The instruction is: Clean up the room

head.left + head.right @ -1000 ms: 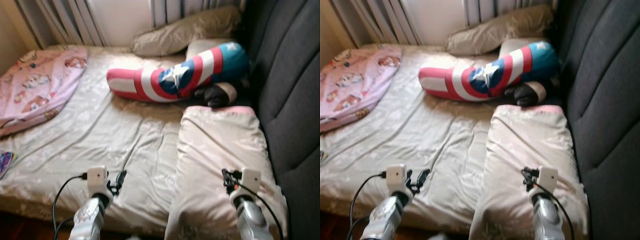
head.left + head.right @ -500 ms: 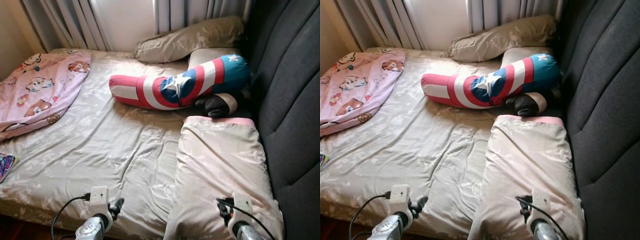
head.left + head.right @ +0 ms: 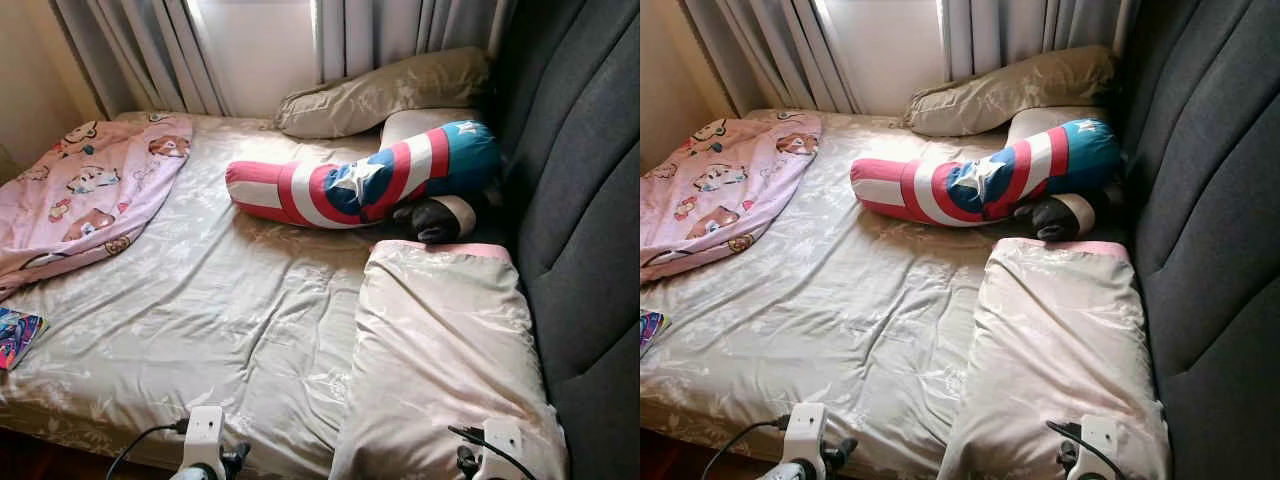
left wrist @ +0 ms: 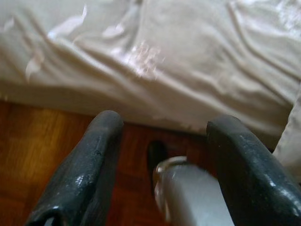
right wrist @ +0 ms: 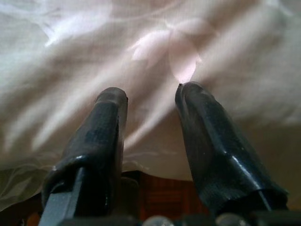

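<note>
Left gripper [image 4: 162,160] and right gripper [image 5: 150,136] spread, now lower, wrinkled satin bed sheet [image 3: 200,320] ahead, puffy pillow [image 3: 440,340] beyond right

You have a red, white and blue star-marked bolster [image 3: 360,185] lying across the bed's far end, a pink cartoon blanket [image 3: 80,195] crumpled at the left, and a beige pillow [image 3: 440,350] flat by the grey headboard.

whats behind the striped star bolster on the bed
Behind the striped star bolster lie a tan pillow by the curtains and a pale cushion, mostly covered by the bolster.
</note>
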You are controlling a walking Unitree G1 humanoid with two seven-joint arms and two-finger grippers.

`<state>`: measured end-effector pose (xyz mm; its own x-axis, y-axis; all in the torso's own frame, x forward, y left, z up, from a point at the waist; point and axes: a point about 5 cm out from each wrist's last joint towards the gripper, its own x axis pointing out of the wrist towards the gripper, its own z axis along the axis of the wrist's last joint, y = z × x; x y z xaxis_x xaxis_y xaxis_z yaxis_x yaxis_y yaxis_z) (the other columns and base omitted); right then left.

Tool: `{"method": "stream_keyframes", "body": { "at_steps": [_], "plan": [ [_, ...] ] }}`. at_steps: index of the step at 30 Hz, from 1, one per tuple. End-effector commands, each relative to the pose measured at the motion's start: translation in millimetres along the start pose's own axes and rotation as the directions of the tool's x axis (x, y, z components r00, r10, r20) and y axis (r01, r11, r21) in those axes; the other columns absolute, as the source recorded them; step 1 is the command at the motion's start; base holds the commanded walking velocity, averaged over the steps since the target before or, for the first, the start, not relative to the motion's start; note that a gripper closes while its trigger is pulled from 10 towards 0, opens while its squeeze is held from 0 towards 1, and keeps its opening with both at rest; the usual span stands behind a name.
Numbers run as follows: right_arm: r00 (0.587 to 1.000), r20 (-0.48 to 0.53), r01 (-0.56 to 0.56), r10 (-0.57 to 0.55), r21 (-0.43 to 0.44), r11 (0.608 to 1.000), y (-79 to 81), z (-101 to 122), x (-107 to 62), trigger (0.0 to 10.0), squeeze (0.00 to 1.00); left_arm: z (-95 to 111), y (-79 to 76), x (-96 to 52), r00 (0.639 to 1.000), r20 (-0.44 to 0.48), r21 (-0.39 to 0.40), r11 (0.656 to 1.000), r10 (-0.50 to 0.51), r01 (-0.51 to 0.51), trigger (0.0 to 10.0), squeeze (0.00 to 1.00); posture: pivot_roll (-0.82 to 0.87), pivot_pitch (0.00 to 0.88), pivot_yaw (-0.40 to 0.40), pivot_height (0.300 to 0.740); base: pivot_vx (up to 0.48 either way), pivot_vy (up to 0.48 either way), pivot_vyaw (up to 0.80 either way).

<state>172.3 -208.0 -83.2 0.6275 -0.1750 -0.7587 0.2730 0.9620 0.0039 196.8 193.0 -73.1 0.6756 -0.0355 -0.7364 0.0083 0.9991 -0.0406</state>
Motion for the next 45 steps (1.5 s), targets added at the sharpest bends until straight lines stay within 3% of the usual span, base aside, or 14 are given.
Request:
{"method": "stream_keyframes", "body": {
  "at_steps": [1,6,45],
  "plan": [
    [0.999,-0.006,-0.032,0.032,0.033,0.999,9.3,-1.0,0.3,10.0,0.00,-11.4,11.1,-4.6,0.998,-0.047,0.009,1.000,0.028,-0.028,10.0,0.00,0.03,0.000,0.044,0.740,0.000,0.405,0.00],
    [0.998,-0.009,-0.058,0.058,0.015,0.998,14.9,0.0,0.8,10.0,0.00,-12.8,17.8,-6.2,0.997,-0.054,-0.002,0.999,0.050,-0.050,10.0,0.00,0.05,0.000,0.041,0.740,0.000,0.405,0.00],
    [0.996,-0.056,-0.073,0.074,0.011,0.997,18.9,-6.3,0.1,10.0,0.00,-5.7,13.2,-2.9,0.997,-0.029,-0.051,0.996,0.071,-0.072,10.0,0.00,0.05,0.014,0.037,0.740,0.000,0.456,0.00]
  ]
}}
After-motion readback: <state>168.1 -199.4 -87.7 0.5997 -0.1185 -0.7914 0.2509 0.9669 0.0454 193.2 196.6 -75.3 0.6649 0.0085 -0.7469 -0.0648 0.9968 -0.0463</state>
